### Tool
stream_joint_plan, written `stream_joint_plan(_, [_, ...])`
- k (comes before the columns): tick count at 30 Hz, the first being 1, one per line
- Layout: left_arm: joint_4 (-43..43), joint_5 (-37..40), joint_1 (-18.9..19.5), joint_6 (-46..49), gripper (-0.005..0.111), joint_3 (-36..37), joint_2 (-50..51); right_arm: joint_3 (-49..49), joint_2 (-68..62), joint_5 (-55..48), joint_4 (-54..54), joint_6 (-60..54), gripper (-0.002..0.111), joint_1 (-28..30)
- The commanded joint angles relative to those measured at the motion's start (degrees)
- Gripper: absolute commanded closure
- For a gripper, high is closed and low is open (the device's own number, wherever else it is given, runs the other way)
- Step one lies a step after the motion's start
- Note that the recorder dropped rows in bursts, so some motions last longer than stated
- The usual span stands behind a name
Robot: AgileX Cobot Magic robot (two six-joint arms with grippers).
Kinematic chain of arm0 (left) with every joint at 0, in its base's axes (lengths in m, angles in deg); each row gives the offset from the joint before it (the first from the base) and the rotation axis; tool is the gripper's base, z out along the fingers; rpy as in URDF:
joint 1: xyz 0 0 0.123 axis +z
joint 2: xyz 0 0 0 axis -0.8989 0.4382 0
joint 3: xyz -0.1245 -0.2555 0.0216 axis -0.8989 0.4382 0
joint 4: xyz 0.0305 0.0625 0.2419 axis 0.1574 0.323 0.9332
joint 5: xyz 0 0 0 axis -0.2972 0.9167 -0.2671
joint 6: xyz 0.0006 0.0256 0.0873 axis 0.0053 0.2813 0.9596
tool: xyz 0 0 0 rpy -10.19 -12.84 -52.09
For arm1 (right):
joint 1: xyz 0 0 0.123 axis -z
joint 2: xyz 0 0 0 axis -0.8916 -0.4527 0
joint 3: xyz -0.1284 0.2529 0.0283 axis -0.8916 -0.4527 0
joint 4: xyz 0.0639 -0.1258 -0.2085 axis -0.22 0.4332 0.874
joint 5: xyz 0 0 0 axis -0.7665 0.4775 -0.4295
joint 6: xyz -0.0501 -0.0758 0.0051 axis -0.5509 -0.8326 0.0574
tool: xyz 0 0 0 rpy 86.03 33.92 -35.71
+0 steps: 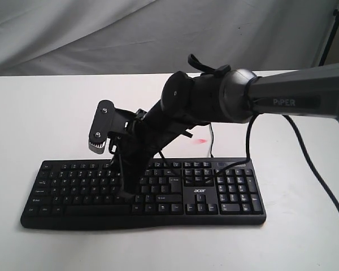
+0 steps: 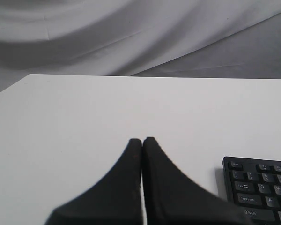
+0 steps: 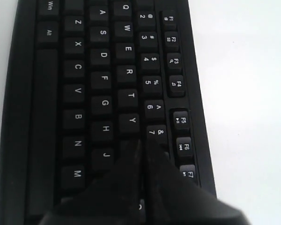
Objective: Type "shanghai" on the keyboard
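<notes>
The black keyboard (image 1: pixel 200 196) lies on the white table (image 1: pixel 39 113), number pad to the right. My right gripper (image 1: pixel 127 193) reaches across from the right and points steeply down onto the letter keys. In the right wrist view this gripper (image 3: pixel 143 141) is shut with nothing held. Its tips rest just past the Y key (image 3: pixel 131 120), beside J (image 3: pixel 106 154) and 7 (image 3: pixel 155 132), hiding the key beneath. My left gripper (image 2: pixel 142 139) is shut and empty, over bare table beside the keyboard's Esc corner (image 2: pixel 257 187). It does not show in the exterior view.
A thick black arm cable (image 1: pixel 319 169) hangs at the right. The keyboard's thin cable (image 1: pixel 212 138) runs back from its far edge, near a small red spot (image 1: pixel 200 141). Grey cloth (image 1: pixel 101 34) hangs behind the table, with a dark stand leg (image 1: pixel 330 28) at the back right.
</notes>
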Motion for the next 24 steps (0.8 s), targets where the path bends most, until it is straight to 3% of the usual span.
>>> stream_joint_plan(1, [0.0, -0.5, -0.2, -0.1, 0.106, 0.3, -0.3, -0.3, 0.1, -1.3, -0.1, -0.6, 0.108, 1.1])
stream_joint_plan(24, [0.0, -0.5, -0.2, -0.1, 0.106, 0.3, -0.3, -0.3, -2.6, -0.6, -3.1, -3.5, 0.108, 1.1])
